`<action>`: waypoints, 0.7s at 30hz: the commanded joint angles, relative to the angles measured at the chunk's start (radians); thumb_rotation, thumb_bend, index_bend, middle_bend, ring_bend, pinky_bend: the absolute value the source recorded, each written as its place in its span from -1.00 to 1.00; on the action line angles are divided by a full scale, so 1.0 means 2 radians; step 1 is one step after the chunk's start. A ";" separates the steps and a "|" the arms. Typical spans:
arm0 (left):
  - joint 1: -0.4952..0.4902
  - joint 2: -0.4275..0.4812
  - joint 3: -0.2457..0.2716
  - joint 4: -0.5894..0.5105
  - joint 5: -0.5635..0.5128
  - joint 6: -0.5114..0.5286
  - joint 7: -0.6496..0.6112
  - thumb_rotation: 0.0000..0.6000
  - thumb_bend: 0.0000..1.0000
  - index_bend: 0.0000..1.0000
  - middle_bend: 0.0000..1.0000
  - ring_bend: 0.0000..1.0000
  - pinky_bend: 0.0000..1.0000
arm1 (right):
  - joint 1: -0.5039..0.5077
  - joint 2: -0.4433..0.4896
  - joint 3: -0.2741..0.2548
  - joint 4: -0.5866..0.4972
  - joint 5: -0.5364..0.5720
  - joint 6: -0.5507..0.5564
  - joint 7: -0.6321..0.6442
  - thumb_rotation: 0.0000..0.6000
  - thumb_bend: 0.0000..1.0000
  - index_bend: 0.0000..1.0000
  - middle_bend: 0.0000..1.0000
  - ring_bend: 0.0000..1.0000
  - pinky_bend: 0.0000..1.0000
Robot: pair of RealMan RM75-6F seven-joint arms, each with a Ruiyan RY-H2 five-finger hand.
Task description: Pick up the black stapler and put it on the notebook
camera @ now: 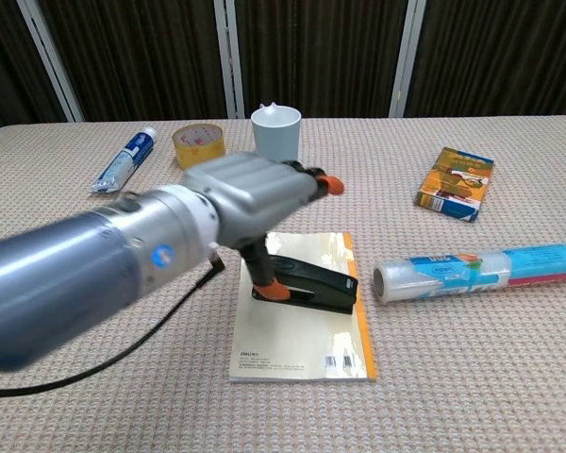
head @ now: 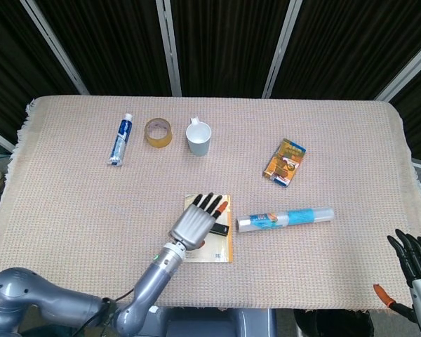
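The black stapler (camera: 307, 283) lies flat on the yellow-edged notebook (camera: 302, 344), near its upper half. My left hand (camera: 250, 193) hovers just above and behind it, fingers stretched out and empty; the thumb hangs down by the stapler's left end, and I cannot tell if it touches. From the head view the left hand (head: 196, 221) covers most of the notebook (head: 222, 250), and only a dark bit of the stapler (head: 220, 229) shows. My right hand (head: 417, 270) hangs off the table's near right corner with fingers spread, holding nothing.
A plastic-wrap roll (camera: 476, 269) lies right of the notebook. An orange box (camera: 455, 182) sits further back right. Along the back left stand a white cup (camera: 276, 142), a tape roll (camera: 198, 144) and a toothpaste tube (camera: 123, 160).
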 commanded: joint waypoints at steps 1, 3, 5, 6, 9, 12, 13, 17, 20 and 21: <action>0.083 0.125 0.069 -0.147 0.074 0.142 0.014 0.88 -0.69 -1.00 -1.00 -1.00 -0.78 | 0.003 -0.002 0.003 -0.005 0.007 -0.010 -0.010 1.00 -0.68 -1.00 -1.00 -1.00 -1.00; 0.117 0.152 0.107 -0.174 0.126 0.198 0.017 0.87 -0.68 -1.00 -1.00 -1.00 -0.79 | 0.004 -0.003 0.004 -0.008 0.013 -0.016 -0.015 1.00 -0.68 -1.00 -1.00 -1.00 -1.00; 0.167 0.182 0.173 -0.179 0.218 0.263 -0.001 0.88 -0.67 -1.00 -1.00 -1.00 -0.83 | 0.007 -0.006 0.007 -0.013 0.022 -0.027 -0.028 1.00 -0.68 -1.00 -1.00 -1.00 -1.00; 0.184 0.192 0.196 -0.174 0.241 0.278 -0.009 0.88 -0.67 -1.00 -1.00 -1.00 -0.89 | 0.007 -0.007 0.007 -0.015 0.025 -0.030 -0.033 1.00 -0.68 -1.00 -1.00 -1.00 -1.00; 0.246 0.230 0.273 -0.140 0.307 0.321 -0.056 0.87 -0.67 -1.00 -1.00 -1.00 -0.97 | 0.010 -0.011 0.005 -0.024 0.030 -0.046 -0.054 1.00 -0.68 -1.00 -1.00 -1.00 -1.00; 0.314 0.238 0.303 -0.050 0.383 0.389 -0.176 0.87 -0.67 -1.00 -1.00 -1.00 -0.97 | 0.015 -0.018 0.004 -0.025 0.029 -0.058 -0.070 1.00 -0.68 -1.00 -1.00 -0.99 -1.00; 0.326 0.237 0.304 -0.021 0.397 0.400 -0.217 0.87 -0.67 -1.00 -1.00 -1.00 -0.97 | 0.014 -0.019 0.005 -0.024 0.030 -0.056 -0.069 1.00 -0.68 -1.00 -1.00 -0.98 -1.00; 0.344 0.244 0.283 0.012 0.404 0.397 -0.265 0.88 -0.67 -1.00 -1.00 -1.00 -0.97 | 0.010 -0.020 0.008 -0.021 0.026 -0.042 -0.066 1.00 -0.68 -1.00 -1.00 -0.98 -1.00; 0.351 0.253 0.269 0.009 0.390 0.383 -0.275 0.87 -0.67 -1.00 -1.00 -1.00 -0.96 | 0.010 -0.019 0.010 -0.019 0.029 -0.039 -0.061 1.00 -0.68 -1.00 -1.00 -0.99 -1.00; 0.352 0.257 0.264 0.007 0.386 0.375 -0.277 0.87 -0.67 -1.00 -1.00 -1.00 -0.96 | 0.010 -0.018 0.011 -0.019 0.031 -0.040 -0.058 1.00 -0.68 -1.00 -1.00 -1.00 -1.00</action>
